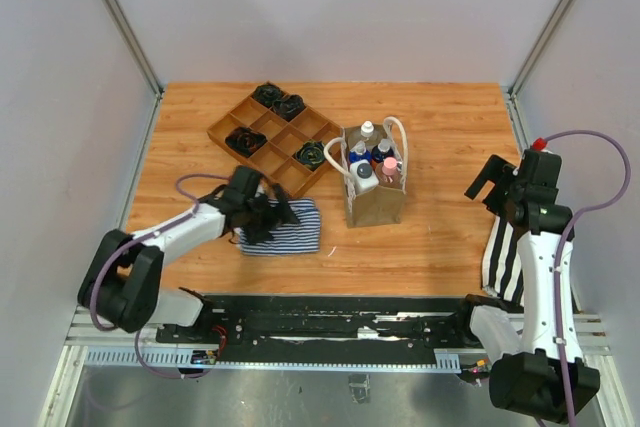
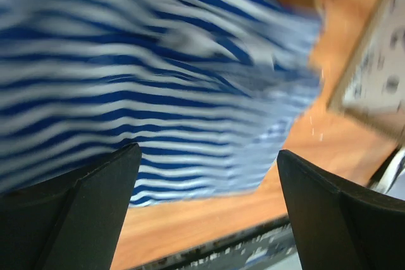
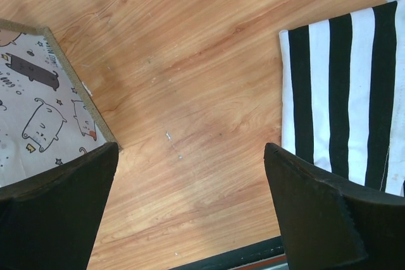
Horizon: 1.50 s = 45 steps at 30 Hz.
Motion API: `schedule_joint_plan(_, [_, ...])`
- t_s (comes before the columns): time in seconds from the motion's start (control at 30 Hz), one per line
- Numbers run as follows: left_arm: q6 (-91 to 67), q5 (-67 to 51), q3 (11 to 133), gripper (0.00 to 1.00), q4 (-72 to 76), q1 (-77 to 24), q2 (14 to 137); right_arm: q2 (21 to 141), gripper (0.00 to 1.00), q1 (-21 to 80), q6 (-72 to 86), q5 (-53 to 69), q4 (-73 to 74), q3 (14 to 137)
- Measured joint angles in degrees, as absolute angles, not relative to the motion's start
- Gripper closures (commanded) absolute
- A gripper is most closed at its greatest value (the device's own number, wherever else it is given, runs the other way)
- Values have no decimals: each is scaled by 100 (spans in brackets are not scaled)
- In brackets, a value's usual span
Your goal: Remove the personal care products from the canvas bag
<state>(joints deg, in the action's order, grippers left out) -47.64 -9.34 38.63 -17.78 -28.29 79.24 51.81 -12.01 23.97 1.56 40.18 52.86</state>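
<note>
The tan canvas bag [image 1: 376, 202] stands upright mid-table with white rope handles. Inside it are a white pump bottle [image 1: 366, 179], two blue-and-orange bottles [image 1: 357, 155], a pink-capped bottle [image 1: 389, 167] and a white-capped clear bottle [image 1: 367, 131]. My left gripper [image 1: 278, 222] is open and empty, low over a blue striped cloth [image 1: 288, 230], left of the bag. My right gripper [image 1: 487, 185] is open and empty, raised to the right of the bag. The bag's printed side shows in the right wrist view [image 3: 38, 115] and, blurred, in the left wrist view [image 2: 380, 74].
A wooden compartment tray [image 1: 275, 137] with black coiled items sits behind and left of the bag. A black-and-white striped cloth [image 1: 503, 252] lies at the right front, also in the right wrist view [image 3: 342, 93]. The blue striped cloth fills the left wrist view [image 2: 158, 80].
</note>
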Motion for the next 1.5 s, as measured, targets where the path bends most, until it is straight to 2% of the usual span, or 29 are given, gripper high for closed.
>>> schedule_joint_plan(0.23, [-4737,-707,2967,0,-2145,67,6390,5105,1,-1201,2324,392,3966,5286])
schedule_joint_plan(0.37, [-4423,-843,3046,2,-2283,1745,6591,5205,2,-1201,2322,631,3918,5306])
schedule_joint_plan(0.5, [-4189,-987,3426,12,-2381,2803,6987,5227,2,-1199,2257,781,3929,5411])
schedule_joint_plan(0.6, [-4147,-1144,3548,10,-2438,2757,6733,5146,2,-1201,2174,869,3916,5481])
schedule_joint_plan(0.77, [-4287,-1037,3868,7,-2665,1551,5612,5059,2,-1199,2115,1041,3885,5483])
schedule_joint_plan(0.9, [-4501,-1291,3817,5,-2512,958,5417,5103,2,-1199,2117,1138,3883,5483])
schedule_joint_plan(1.13, [-4722,-2010,2908,4,-2571,867,6088,5111,2,-1199,2117,1203,3885,5489])
schedule_joint_plan(1.37, [-4670,-2023,2891,1,-2593,856,6320,5251,1,-1144,2143,1708,3719,5592])
schedule_joint_plan(1.5, [-4611,-1900,2891,0,-2665,1135,6455,5411,1,-198,2078,1835,3618,5870])
